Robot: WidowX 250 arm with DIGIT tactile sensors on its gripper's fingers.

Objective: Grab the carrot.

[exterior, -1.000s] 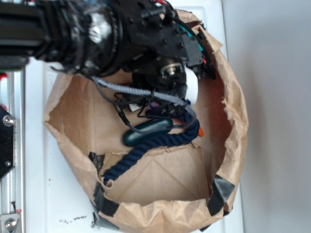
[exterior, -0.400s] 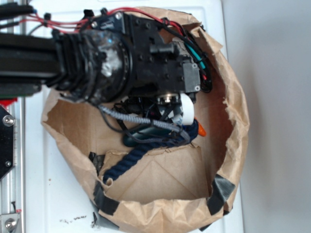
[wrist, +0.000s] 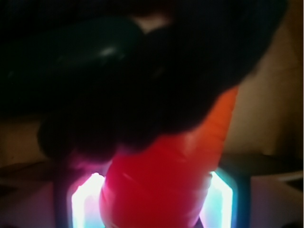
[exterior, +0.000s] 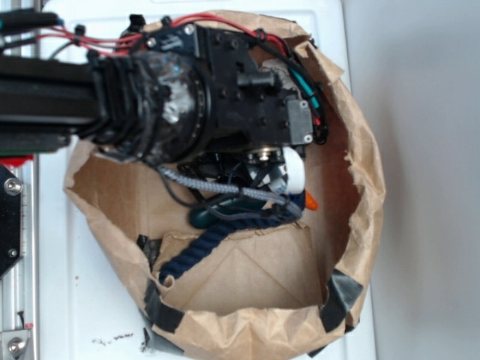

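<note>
I'm looking at a lab-style test bench: a white tabletop [exterior: 90, 300], an aluminium rail [exterior: 26, 247] bolted along its edge, a plain grey wall [exterior: 427, 150], and a taped-up paper bag [exterior: 360, 187] serving as a makeshift bin.

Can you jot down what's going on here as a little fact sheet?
Setting: brown paper bag lying open on a white surface
Carrot: orange, fills the wrist view; only its tip shows from outside
Cucumber: dark green, beside the carrot
Rope: navy, draped across the carrot
Gripper: lowered into the bag over the carrot; whether it has closed can't be told
</note>
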